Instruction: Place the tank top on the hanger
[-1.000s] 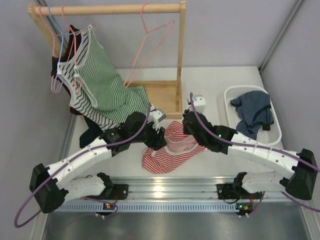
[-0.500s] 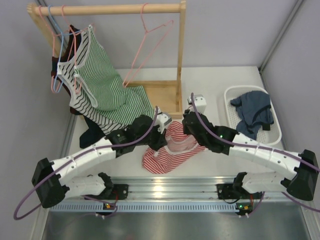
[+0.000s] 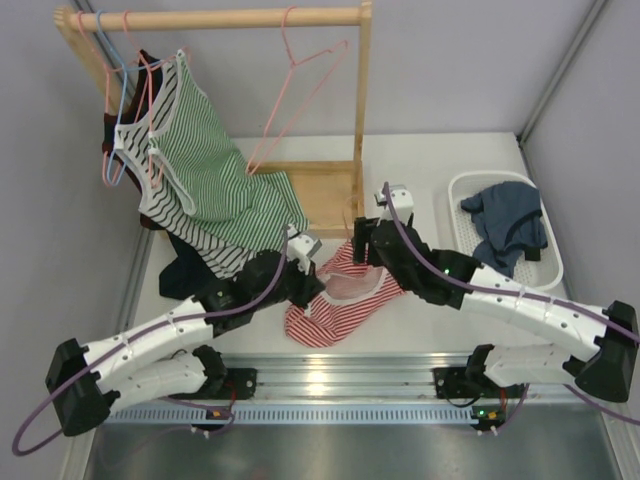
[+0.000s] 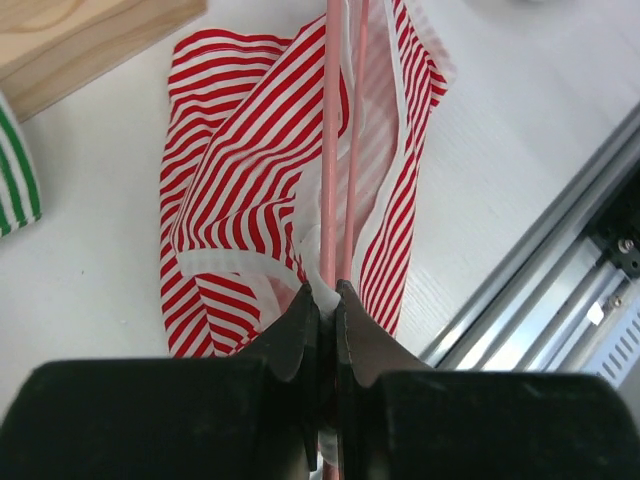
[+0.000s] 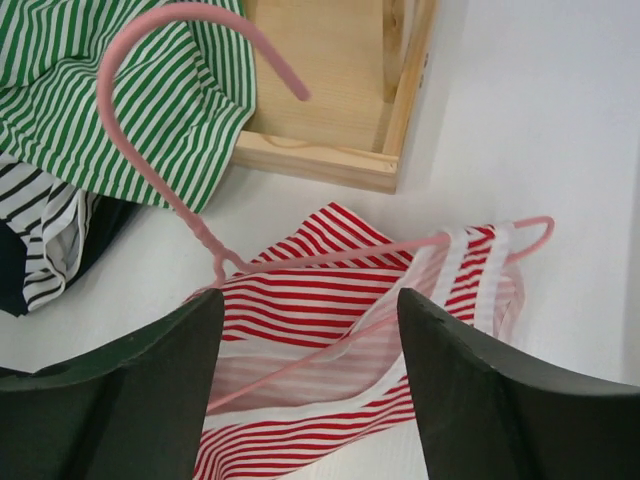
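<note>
Fingers (image 4: 300,335) of the left gripper (image 4: 327,298) are clamped together on the hanger (image 4: 330,150), pinching two of its pink wires where white trim bunches at the tips. The right gripper (image 5: 310,300) hangs above with its fingers (image 5: 140,400) spread apart and nothing between them. On the white tabletop (image 3: 450,165), just in front of the wooden rack base (image 5: 320,80), the tank top (image 3: 335,300) lies crumpled. The hanger lies partly inside it, with one shoulder end showing past a white-trimmed strap (image 5: 455,265) and the hook curling over the green striped top (image 5: 190,110). The fabric looks light, limp and stretchy, so it would likely bunch and slide rather than hold a shape, and is best taken by a strap or armhole edge. The wire looks thin, stiff and smooth, prone to swivelling in a pinch, so the twisted neck (image 5: 210,255) seems the surest hold.
</note>
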Controlling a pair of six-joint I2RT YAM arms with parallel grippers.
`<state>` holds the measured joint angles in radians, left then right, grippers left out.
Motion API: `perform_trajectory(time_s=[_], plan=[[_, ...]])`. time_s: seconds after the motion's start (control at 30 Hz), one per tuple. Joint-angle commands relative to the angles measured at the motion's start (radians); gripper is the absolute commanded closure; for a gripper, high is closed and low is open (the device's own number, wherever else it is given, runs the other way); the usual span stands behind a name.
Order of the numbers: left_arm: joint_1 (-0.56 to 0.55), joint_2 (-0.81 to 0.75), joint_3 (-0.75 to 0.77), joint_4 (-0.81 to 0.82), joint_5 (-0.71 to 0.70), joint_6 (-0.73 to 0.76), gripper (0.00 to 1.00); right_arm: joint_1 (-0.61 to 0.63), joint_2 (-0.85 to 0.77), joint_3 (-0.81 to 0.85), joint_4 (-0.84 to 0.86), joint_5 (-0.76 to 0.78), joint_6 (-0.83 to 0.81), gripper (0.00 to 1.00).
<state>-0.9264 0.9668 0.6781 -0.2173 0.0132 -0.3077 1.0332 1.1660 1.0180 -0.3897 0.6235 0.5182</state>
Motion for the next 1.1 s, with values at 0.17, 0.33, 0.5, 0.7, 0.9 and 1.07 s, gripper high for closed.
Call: perform_trajectory(time_s=[0.17, 0.33, 0.5, 0.7, 0.9, 1.07], plan=[[-0.017, -0.16, -0.133, 0.141, -0.196, -0.148, 1.0, 0.018, -0.045, 0.093, -0.028, 0.039, -0.029, 0.14], [-0.019, -0.289, -0.189, 0.102, -0.319, -0.223, 1.0, 0.018, -0.075, 0.143, -0.061, 0.065, -0.041, 0.1], [-0.019, -0.393, -0.184, -0.003, -0.462, -0.252, 1.0, 0.018, -0.088, 0.176, -0.094, 0.097, -0.049, 0.1], [-0.019, -0.462, -0.172, -0.071, -0.605, -0.327, 1.0, 0.016, -0.123, 0.172, -0.104, 0.111, -0.044, 0.1], [-0.017, -0.474, -0.123, -0.106, -0.703, -0.335, 1.0, 0.018, -0.157, 0.165, -0.12, 0.122, -0.044, 0.1], [-0.015, -0.429, -0.052, -0.156, -0.759, -0.318, 1.0, 0.018, -0.175, 0.149, -0.124, 0.124, -0.032, 0.1]])
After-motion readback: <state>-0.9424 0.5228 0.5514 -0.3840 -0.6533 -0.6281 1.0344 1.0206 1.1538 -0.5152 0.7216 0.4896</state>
